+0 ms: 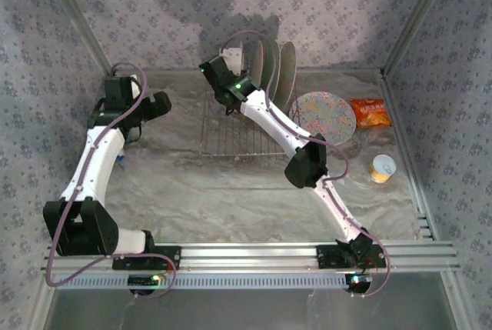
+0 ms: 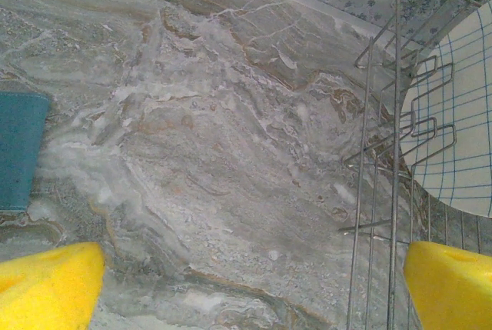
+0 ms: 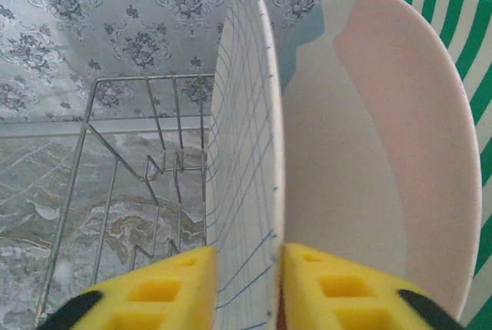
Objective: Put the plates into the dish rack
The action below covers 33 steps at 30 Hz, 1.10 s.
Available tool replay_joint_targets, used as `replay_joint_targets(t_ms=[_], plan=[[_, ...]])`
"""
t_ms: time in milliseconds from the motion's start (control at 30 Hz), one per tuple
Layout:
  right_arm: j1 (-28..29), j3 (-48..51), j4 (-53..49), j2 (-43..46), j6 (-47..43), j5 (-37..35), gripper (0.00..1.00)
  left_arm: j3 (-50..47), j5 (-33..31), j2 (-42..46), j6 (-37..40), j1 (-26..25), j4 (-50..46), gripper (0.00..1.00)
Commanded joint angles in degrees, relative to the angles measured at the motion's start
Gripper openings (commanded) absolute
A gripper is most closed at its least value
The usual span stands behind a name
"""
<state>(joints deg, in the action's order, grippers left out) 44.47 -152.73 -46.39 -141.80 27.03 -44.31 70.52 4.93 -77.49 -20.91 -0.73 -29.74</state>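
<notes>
A: Entry one: the rack?
B: Wire rack [image 1: 240, 131], far middle of the table [image 1: 200, 199]. Near rows unfilled. Far rows hold plates on edge, with the tines keeping each one upright and apart from its neighbour.
A: Plates, listed.
B: From the right wrist: plaid plate [image 3: 242, 138]; cream plate [image 3: 369, 161] with pink and pale-blue sections, just beside it; striped plate [image 3: 461, 61] behind that. All standing. One floral plate [image 1: 325, 117] lies flat on the table, right of the rack, next to a snack packet [image 1: 371, 111]. By my judgement that one is not yet loaded.
A: Right gripper?
B: Right gripper [image 3: 247, 261] at the plaid plate's rim, a yellow pad on each face. Clamping or merely flanking, I cannot tell. It is held by the edge, presumably so the plate drops between tines.
A: Left gripper?
B: Left gripper [image 2: 250, 288] spread wide, holding nothing. It sits high over the table left of the rack, out of the way.
</notes>
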Motion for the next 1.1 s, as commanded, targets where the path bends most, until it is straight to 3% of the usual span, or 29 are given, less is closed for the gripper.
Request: replay_joint_targets(t_ms=[0,267,433,533,633,800,900,1067], plan=[[1.47,-1.67,0.23,3.15,-2.2,-0.73,0.39,1.89,0.79,-0.26,-0.43,0.63,1.35,0.99],[4.22,-0.86,-5.78,15.38,-3.76,-0.39,0.85,1.69,1.52,0.59,-0.52,0.7,1.64,0.99],[4.6,5.74,-12.25,25.43,-4.19,-0.89,1.0,0.79,3.85,2.01,-1.11,0.71,2.72,0.99],[3.86,17.01,-13.84,34.53,-1.79,0.63,1.0,-0.08,4.31,3.33,-1.29,0.32,3.7,0.99],[-0.23,32.69,-12.53,45.68,4.77,8.68,1.0,-0.56,3.2,4.97,0.05,-1.83,4.18,0.99],[-14.46,61.95,-1.29,65.9,16.93,28.16,0.98,-1.1,-5.77,8.11,5.05,-11.76,3.47,0.99],[-22.62,71.69,0.15,73.28,21.45,33.81,0.97,0.98,-8.68,9.07,5.31,-18.69,2.02,0.99],[-32.94,81.65,1.27,78.08,25.9,40.76,0.96,3.57,-9.59,9.77,2.35,-27.81,1.01,0.99]])
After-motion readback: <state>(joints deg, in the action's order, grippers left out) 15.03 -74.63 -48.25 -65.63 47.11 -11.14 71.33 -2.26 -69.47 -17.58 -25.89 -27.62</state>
